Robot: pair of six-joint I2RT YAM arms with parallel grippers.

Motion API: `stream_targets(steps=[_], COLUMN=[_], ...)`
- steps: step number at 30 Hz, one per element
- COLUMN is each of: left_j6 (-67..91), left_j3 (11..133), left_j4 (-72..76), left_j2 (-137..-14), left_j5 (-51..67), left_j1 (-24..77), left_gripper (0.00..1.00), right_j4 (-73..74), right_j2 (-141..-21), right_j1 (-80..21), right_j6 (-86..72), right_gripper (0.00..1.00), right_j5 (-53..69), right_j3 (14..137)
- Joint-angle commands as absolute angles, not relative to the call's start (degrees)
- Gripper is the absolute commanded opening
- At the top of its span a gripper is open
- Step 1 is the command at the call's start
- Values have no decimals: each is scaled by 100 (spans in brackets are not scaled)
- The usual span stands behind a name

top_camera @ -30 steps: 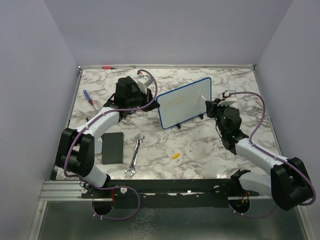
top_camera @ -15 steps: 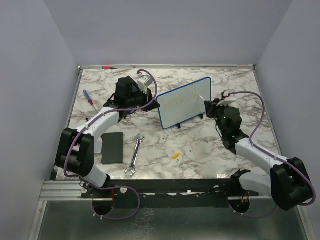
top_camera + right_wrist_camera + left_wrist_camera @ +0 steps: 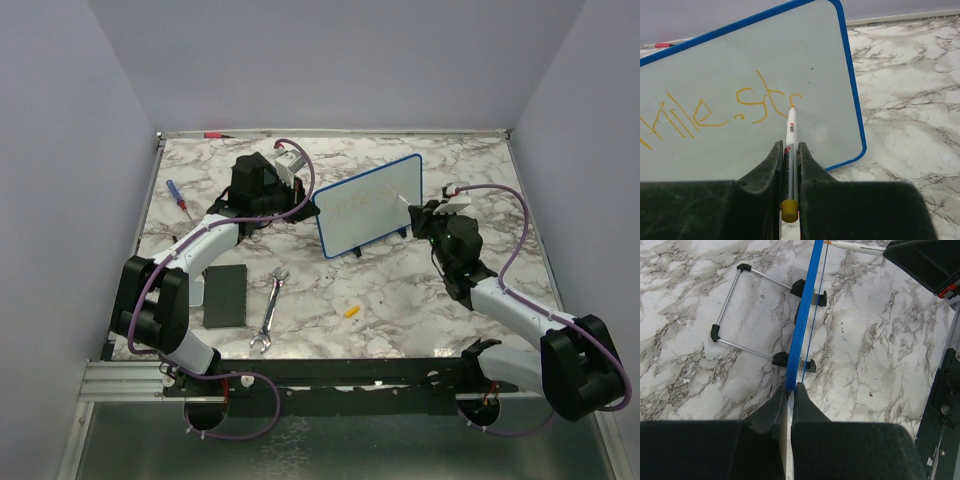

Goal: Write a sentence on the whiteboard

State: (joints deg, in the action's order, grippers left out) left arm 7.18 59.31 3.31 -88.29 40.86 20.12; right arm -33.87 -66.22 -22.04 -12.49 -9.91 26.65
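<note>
At mid-surface (image 3: 400, 290), the whiteboard (image 3: 368, 212) is standing tilted, long axis L-R. Left jaws are pinching its blue end edge; right jaws are pinching a marker (image 3: 790, 131), tip meeting the face just right of the sentence's (image 3: 742, 97) last letter, w/ bare board lying rightward.

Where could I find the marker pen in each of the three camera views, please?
Top external: the marker sits right of centre, in the right gripper.
Left wrist: marker at the top edge, beside the blue-rimmed whiteboard.
Right wrist: marker at centre, tip on the whiteboard.
Shared landmark: the whiteboard's blue frame.
</note>
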Motion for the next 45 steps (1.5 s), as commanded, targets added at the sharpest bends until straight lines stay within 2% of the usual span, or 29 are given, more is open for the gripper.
stream_targets(steps=[1,10,27,45], left_j6=[652,657,657,651], left_j3=[5872,5871,5871,5880], left_j4=[229,228,229,229], left_j2=[-8742,-8730,-8721,-8715], left_j5=[4087,4087,4087,4083], left_j1=[2079,2079,2074,2079], left_gripper=[0,0,0,0], right_j4=[-3232,-3129,-3283,-3215], right_j2=[-6668,-6701,-6707,-6862], right_j1=[-2197,-2196,-2197,-2197], right_j6=[-1301,-1400,-1239,-1320], right_gripper=[1,1,1,1], right_j5=[-1129,-1496,-1455,-1494], right_j3=[2580,2695,3049,2876])
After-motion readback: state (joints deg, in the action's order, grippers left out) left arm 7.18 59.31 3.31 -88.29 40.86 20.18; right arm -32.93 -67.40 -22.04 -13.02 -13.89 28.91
